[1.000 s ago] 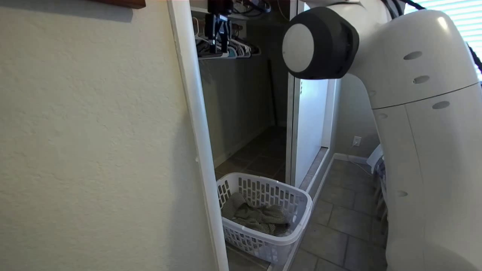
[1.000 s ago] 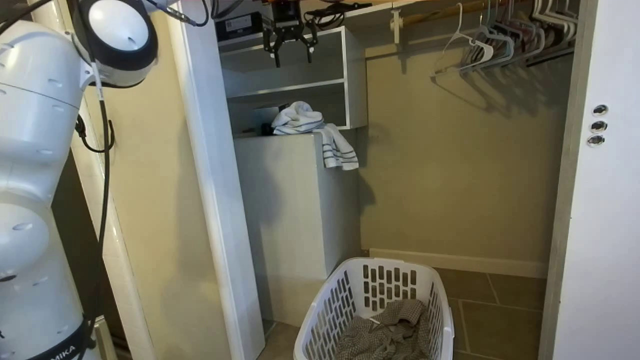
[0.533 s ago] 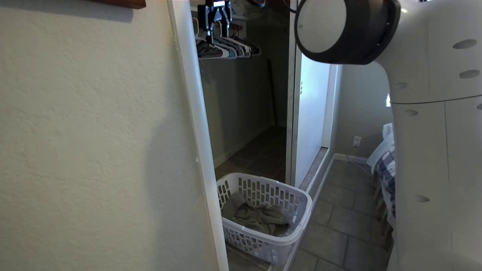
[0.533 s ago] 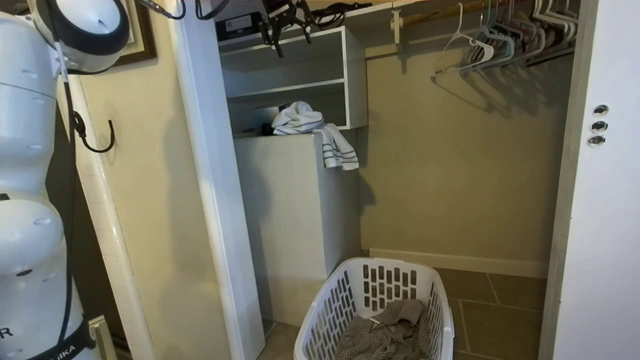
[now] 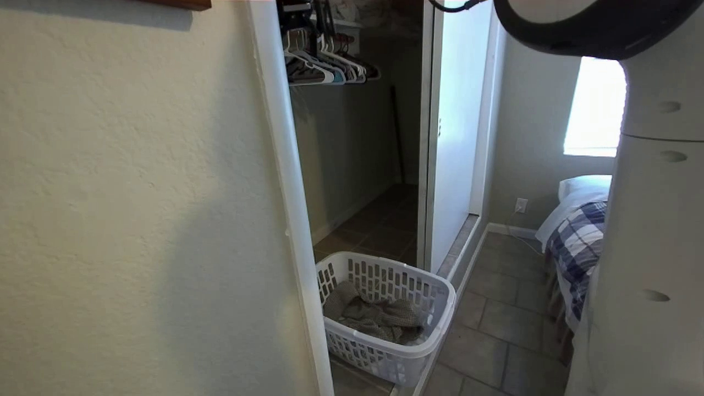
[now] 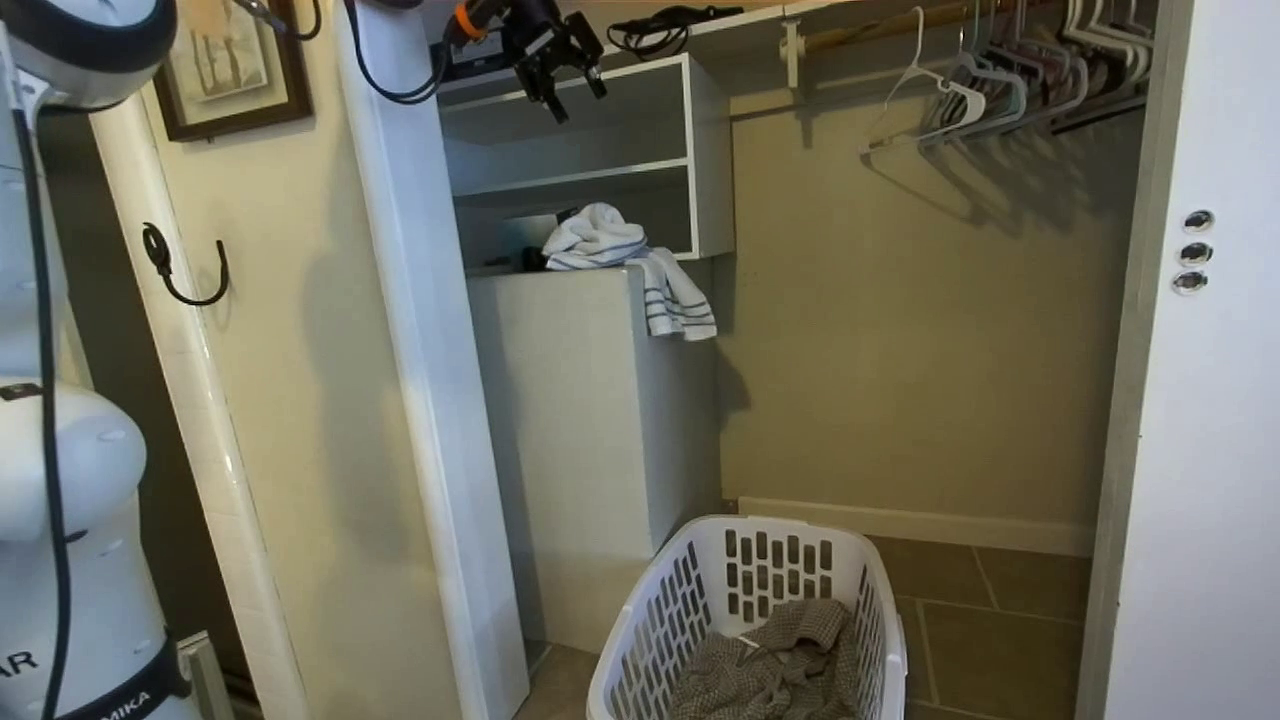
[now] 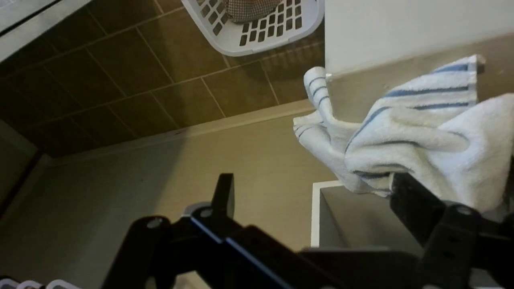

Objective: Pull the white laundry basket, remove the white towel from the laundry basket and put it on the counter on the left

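White blue-striped towel [image 6: 600, 240] lies heaped on the left counter [image 6: 560, 400], one end dangling over its right edge. Robotiq gripper [image 6: 577, 100] hangs above, fingers apart, empty; snagging that loose end could drag the towel off.

Towel [image 6: 597, 240] on counter [image 6: 570, 400], basket [image 5: 385, 345] on floor [image 6: 1000, 650]

The window [image 5: 594, 107] glares (closet [image 5: 357, 143] dim).

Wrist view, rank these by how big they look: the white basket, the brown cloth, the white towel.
1. White towel
2. White basket, cut off by the picture's top edge
3. Brown cloth, cut off there too
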